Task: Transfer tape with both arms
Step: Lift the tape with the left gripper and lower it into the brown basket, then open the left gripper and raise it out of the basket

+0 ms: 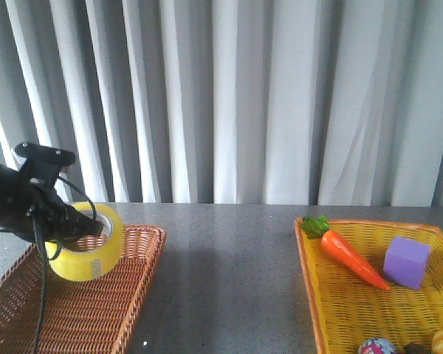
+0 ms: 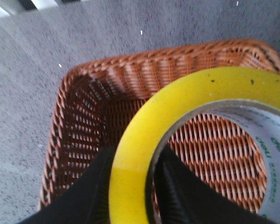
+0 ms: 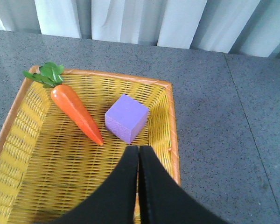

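Left tool (image 2: 130, 186) is clamped on the tape (image 1: 87, 242). One finger sits inside the ring and one sits outside, so the yellow wall of the roll is pinched between them. The roll hangs in the air, just above the brown basket (image 1: 133, 295), and it is tipped so its hole faces up and a bit to the side. In the left wrist view you can see the basket weave right through the hole.

The left arm (image 1: 15, 203) reaches in from the left edge of the counter (image 1: 229, 251), slanting down.

The right tool (image 3: 138, 186) has its two fingers pressed together, with nothing held. It hovers over the yellow basket (image 3: 172, 121), near the purple cube (image 3: 127, 117) and the toy carrot (image 3: 77, 114).

The tape is well apart from the right tool, away to its left across the bare middle of the counter. I think the left tool must lower it into the brown basket and let go, and the right one is not needed.
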### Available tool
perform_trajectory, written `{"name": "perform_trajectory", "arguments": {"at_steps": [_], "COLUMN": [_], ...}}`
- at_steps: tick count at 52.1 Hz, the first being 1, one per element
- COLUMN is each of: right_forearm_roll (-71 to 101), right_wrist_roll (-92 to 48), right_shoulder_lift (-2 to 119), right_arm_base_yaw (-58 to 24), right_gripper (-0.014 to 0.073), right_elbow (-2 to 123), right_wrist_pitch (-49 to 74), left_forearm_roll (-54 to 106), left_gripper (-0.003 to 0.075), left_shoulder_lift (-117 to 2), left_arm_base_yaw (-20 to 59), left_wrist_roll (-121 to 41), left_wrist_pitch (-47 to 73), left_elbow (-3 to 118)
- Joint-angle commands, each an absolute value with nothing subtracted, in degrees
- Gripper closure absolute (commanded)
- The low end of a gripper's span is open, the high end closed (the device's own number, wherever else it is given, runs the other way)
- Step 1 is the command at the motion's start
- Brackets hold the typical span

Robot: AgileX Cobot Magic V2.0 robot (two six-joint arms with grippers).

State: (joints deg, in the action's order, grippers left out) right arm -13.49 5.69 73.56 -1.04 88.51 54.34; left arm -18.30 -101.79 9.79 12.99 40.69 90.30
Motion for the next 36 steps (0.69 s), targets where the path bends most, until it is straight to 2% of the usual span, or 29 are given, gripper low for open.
{"name": "perform_trajectory", "arguments": {"at_steps": [1, 28, 36], "right_forearm_roll": [-14.35, -14.35, -14.35], "right_wrist_roll": [5.71, 5.71, 5.71], "right_shoulder_lift": [72.13, 72.13, 72.13], "right_arm_base_yaw": [-0.64, -0.64, -0.64], "right_gripper": [0.0602, 0.0602, 0.0602], "right_elbow": [89.96, 89.96, 89.96], "right_wrist_pitch": [51.08, 51.12, 51.11], "left_forearm_roll": [-18.86, -16.75, -16.62], "left_gripper": [0.0717, 0.0713, 0.0678], "left_shoulder_lift": [-100.97, -108.3, -108.43], "left_arm_base_yaw": [9.7, 7.26, 6.8], "left_wrist_roll": [17.73, 21.94, 21.89], "left_wrist_pitch": [36.48, 39.53, 39.48], "left_elbow": [92.16, 92.16, 92.16]}}
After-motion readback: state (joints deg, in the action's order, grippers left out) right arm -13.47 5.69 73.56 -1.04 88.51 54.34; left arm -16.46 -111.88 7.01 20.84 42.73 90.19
